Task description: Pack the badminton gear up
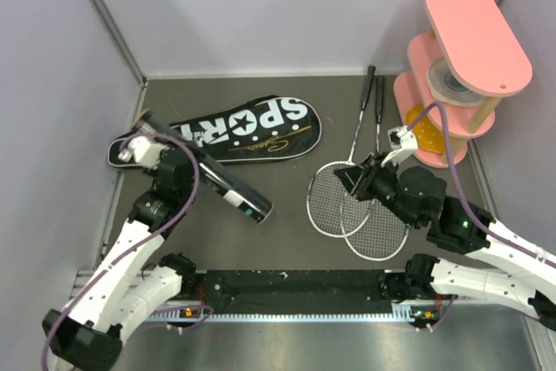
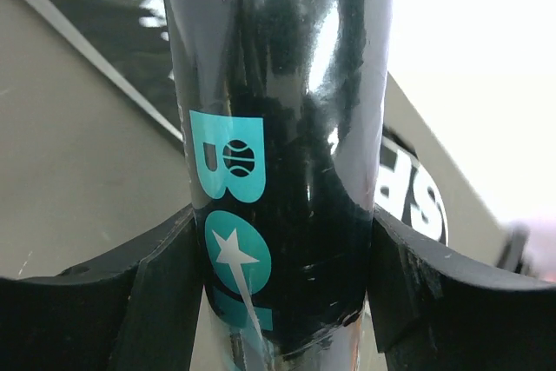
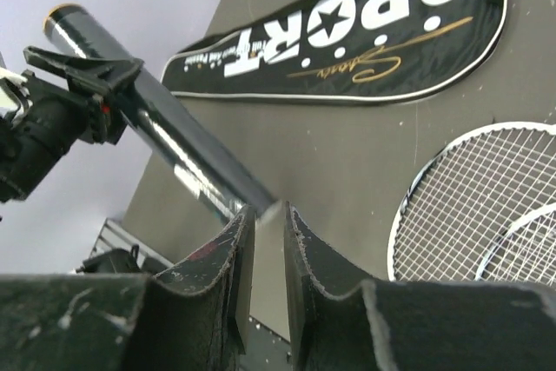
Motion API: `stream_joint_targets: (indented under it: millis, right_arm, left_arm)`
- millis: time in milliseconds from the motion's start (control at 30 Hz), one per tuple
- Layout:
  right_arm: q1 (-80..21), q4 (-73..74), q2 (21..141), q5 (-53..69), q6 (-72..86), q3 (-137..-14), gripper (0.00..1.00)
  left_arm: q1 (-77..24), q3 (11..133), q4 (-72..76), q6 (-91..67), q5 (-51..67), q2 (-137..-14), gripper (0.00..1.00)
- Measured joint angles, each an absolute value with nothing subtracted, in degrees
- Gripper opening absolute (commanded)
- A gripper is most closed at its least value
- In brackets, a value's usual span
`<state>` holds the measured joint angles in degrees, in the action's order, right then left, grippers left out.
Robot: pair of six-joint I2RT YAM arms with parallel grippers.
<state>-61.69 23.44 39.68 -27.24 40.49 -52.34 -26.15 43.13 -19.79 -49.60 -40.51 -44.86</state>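
Left tool (image 1: 174, 142) is clamped round the upper part of the black shuttle tube (image 1: 228, 185). The tube is slanted, with its lower end well above the table (image 1: 287, 241), left of centre. Right tool (image 3: 268, 215) has its jaws at a narrow slit with nothing visible between them. It hangs over the two overlapping rackets (image 1: 330, 206), aimed at the tube's lower end. No loose shuttlecocks in sight, so my guess is they're inside the tube, but I can't see in. For this step I'd hold the tube steady, not tip that end lower, and lift the right tool clear of the strings. The bag (image 1: 252, 128) lies flat at back left, print up. Both rackets are outside it, and I can't tell if it's unzipped. The pink stand (image 1: 473, 36) isn't part of the job.
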Motion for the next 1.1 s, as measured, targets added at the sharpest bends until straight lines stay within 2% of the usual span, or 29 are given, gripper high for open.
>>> stream_joint_targets:
  millis: [233, 333, 467, 700, 967, 1100]
  right_arm:
    - [-61.69, 24.25, 40.36, -22.85, 41.19, -52.03, 0.18]
    - [-61.67, 24.29, 40.14, -21.82, 41.19, -52.05, 0.18]
    - [-61.67, 24.32, 40.64, -20.27, 41.17, -52.05, 0.17]
    - [-61.63, 24.29, 42.13, -17.82, 41.41, -50.85, 0.16]
    - [-61.6, 24.03, 41.95, -16.38, 42.19, -48.25, 0.14]
    - [-61.6, 23.79, 41.17, -16.32, 42.28, -47.33, 0.14]
  left_arm:
    - [-7.6, 30.92, -27.59, -77.76, -43.44, -40.86, 0.18]
    - [-3.97, 26.87, -30.68, -83.96, -43.35, -41.34, 0.2]
    - [-1.43, 23.75, -34.63, -89.91, -43.03, -42.28, 0.27]
    - [0.21, 22.13, -36.88, -93.12, -42.92, -41.87, 0.38]
    - [1.52, 19.94, -37.39, -91.7, -42.33, -46.17, 0.4]
    - [1.72, 20.47, -38.54, -88.66, -41.58, -48.05, 0.48]
